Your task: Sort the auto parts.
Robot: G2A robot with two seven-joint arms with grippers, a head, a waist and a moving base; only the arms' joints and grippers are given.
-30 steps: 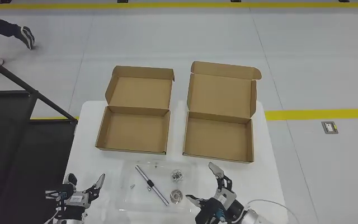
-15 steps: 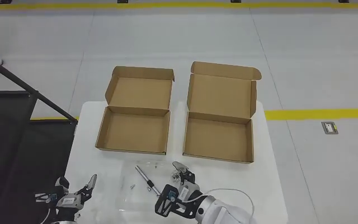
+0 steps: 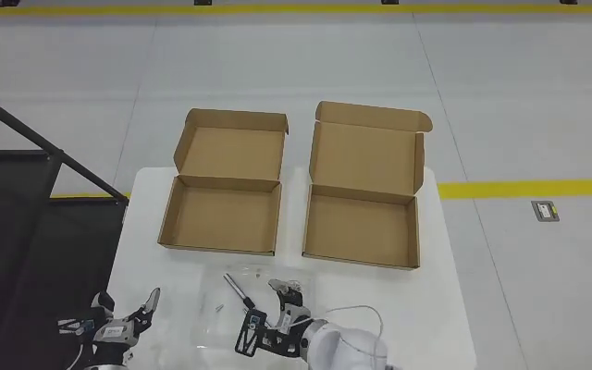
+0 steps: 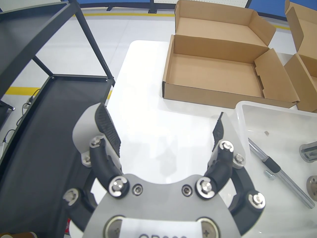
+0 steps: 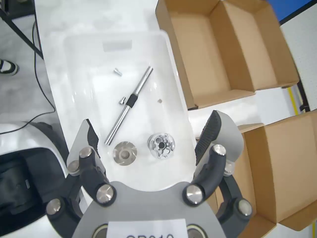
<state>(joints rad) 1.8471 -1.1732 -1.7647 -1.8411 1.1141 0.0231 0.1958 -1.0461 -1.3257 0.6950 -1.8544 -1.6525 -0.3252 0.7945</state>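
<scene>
auto parts (image 5: pixel 128 105) lie in a tray (image 5: pixel 81 58) below the right gripper (image 5: pixel 151 118) (spread wide, empty).

Tray (image 5: pixel 81 75): placed on the table (image 5: pixel 74 13), directly below the right gripper (image 5: pixel 151 122).
Disc (image 5: pixel 124 153) and hub (image 5: pixel 161 146): laid side by side in the tray, under that gripper.
Rod (image 5: pixel 130 102): laid in the tray, just past the disc.
Left box (image 3: pixel 222 217) and right box (image 3: pixel 361 231): set side by side beyond the tray, farther out than the right gripper.
Left gripper (image 4: pixel 161 115): held over bare table, the tray just to its right.
</scene>
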